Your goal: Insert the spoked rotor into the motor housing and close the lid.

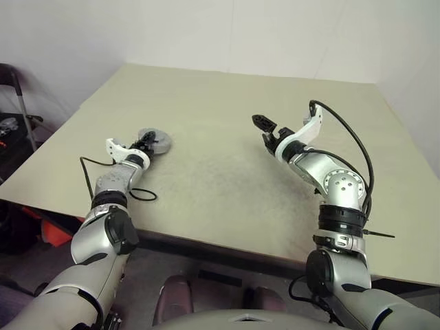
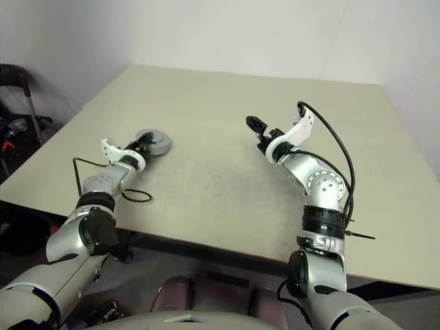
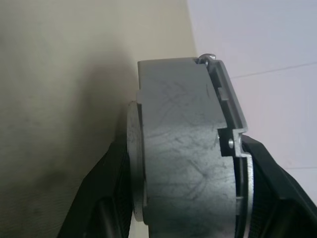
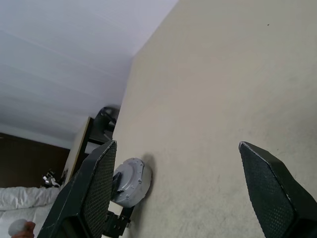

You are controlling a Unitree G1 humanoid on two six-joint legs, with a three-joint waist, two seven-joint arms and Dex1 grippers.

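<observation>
Motor housing [image 1: 154, 141] — one only, a short grey round body — is held just above the table [image 1: 227, 110] in its left half, near the left edge and well short of the far edge. The left gripper [image 1: 146, 143] reaches in level from the near-left side and has hold of it: in the left wrist view one black finger [image 3: 101, 198] lies against one flat side of the housing [image 3: 183, 148] and the other against the opposite side, the jaws standing partly open around its width. A notched grey plate, which looks to be the lid [image 3: 229, 106], lies flush on the housing's far face in that view; whether it is fully seated I cannot tell.

One loop of black cable [image 1: 143, 195] lies on the tabletop just by the left forearm, near the front edge.

The right gripper [image 1: 264, 128] hangs above the middle of the table, well apart from the housing, its two fingers [image 4: 94, 191] spread wide with nothing between them — bare tabletop shows in the gap. All around it the surface is open: the whole right half, the far half and the centre. The wall [image 1: 227, 31] rises beyond the far edge.
</observation>
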